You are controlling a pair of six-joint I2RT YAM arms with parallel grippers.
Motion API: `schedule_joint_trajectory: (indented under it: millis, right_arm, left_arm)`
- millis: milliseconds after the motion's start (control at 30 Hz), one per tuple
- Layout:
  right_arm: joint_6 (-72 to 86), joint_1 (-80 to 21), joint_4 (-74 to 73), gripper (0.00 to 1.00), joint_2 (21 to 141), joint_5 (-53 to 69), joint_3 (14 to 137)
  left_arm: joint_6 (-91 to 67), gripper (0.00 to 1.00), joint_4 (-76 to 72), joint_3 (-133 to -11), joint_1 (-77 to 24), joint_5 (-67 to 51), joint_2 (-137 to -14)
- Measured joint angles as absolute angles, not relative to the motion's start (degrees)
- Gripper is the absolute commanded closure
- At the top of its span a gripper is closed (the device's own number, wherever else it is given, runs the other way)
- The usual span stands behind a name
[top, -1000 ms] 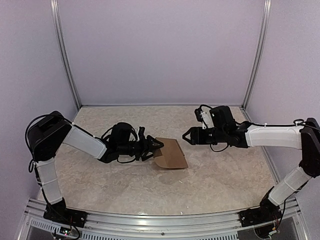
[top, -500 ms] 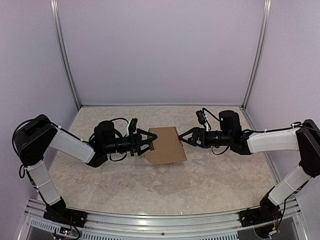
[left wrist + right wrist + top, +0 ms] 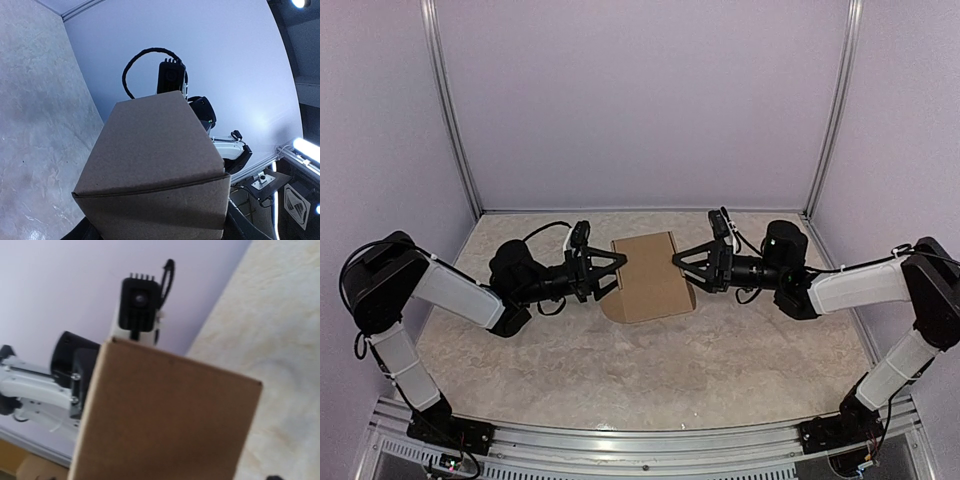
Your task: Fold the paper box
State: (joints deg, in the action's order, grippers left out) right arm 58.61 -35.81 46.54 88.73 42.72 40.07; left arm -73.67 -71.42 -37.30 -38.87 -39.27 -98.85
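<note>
Top view, left side: left arm (image 3: 450, 290) reaches in from the lower left across the counter (image 3: 740, 350). Left claw (image 3: 612, 273) sits just left of centre with its fingers spread in a V, tips at the left edge of the paper box (image 3: 645, 278). The claw is clamped on it.

The box is at centre frame, brown and squarish, between the two claws. It is lifted off the counter.

Right claw (image 3: 682, 268) is at the box's right edge, fingers also spread apart. Right arm (image 3: 860, 285) runs off to the right edge. Metal posts (image 3: 450, 110) stand at the back corners, and a rail (image 3: 640, 440) runs along the bottom.

Left wrist view: the box (image 3: 155, 165) fills the lower centre, two faces meeting at a crease, and blocks most of the view ahead. The other arm's wrist camera (image 3: 171, 77) and a cable loop (image 3: 135, 65) poke up behind it. Counter (image 3: 40, 125) is on the left.

Right wrist view: the box (image 3: 165, 420) covers the lower middle, blurry. The left arm's camera block (image 3: 140, 302) is above it, counter (image 3: 280, 330) at upper right. Own fingers are hidden.
</note>
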Motion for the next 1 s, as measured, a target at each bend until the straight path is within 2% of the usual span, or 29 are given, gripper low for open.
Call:
schedule_joint_trajectory:
  millis: [200,400,500,633,800,1000]
  right_arm:
    - [63.22,-36.69,50.28,0.32,88.71,44.07,40.38]
    - [65.52,-37.01,50.89,0.52,88.62,43.79,40.64]
    - [65.54,-37.23,50.78,0.60,88.44,43.77,40.73]
    - [65.21,-37.65,49.98,0.67,87.92,43.66,40.73]
    - [63.66,-38.48,48.01,0.70,86.48,43.38,41.04]
    - [62.46,-39.90,45.41,0.73,84.71,43.05,41.93]
  left_arm:
    - [-74.70,0.74,-73.54,-37.28,-39.00,-40.18,-98.83]
    - [-74.17,0.74,-74.15,-37.12,-38.92,-40.05,-98.24]
    - [-73.71,0.71,-73.95,-36.84,-38.92,-40.05,-97.73]
    - [-71.75,0.56,-71.20,-36.58,-39.09,-40.05,-95.94]
    - [-67.92,0.35,-66.37,-36.32,-39.59,-39.70,-92.49]
    - [-62.78,0.17,-60.80,-36.25,-40.80,-39.18,-88.38]
